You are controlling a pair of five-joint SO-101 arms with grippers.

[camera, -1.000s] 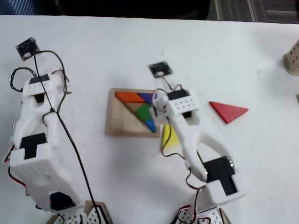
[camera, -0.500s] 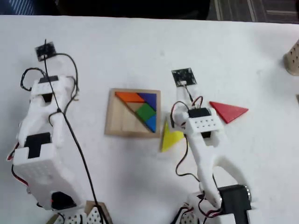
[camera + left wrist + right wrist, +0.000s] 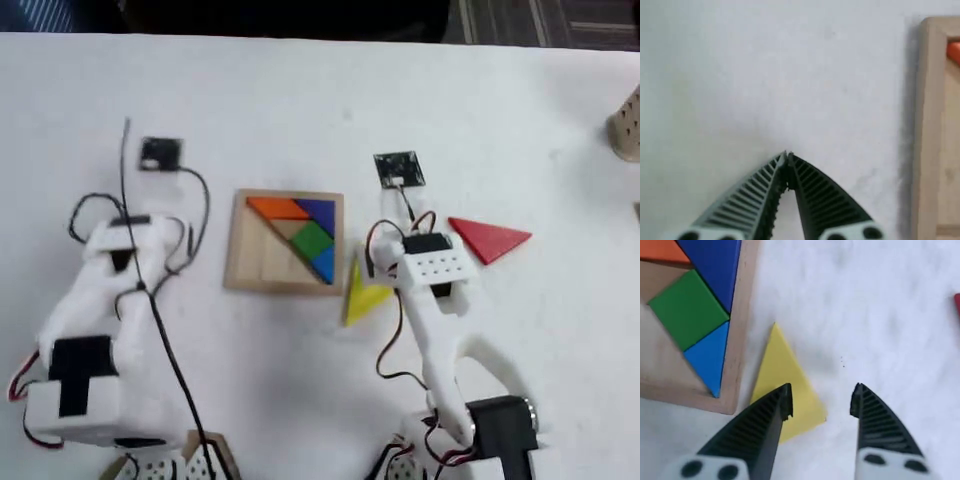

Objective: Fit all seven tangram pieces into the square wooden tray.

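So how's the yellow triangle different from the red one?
The yellow triangle lies right beside the tray. The red triangle lies farther off, apart from it. The open right gripper hangs over the yellow triangle's corner, and no gripper is over the red triangle. The two triangles are the same size. Both lie flat on the table, outside the tray.

Pale wood, flat paint, ribbed plastic.
The tray (image 3: 233, 250) is bare light wood; the yellow triangle (image 3: 784, 367) wears smooth, matt paint. The table (image 3: 300, 120) looks matt white, faintly mottled. The right gripper (image 3: 821, 392) and left gripper (image 3: 787, 156) have dark ribbed plastic fingers.
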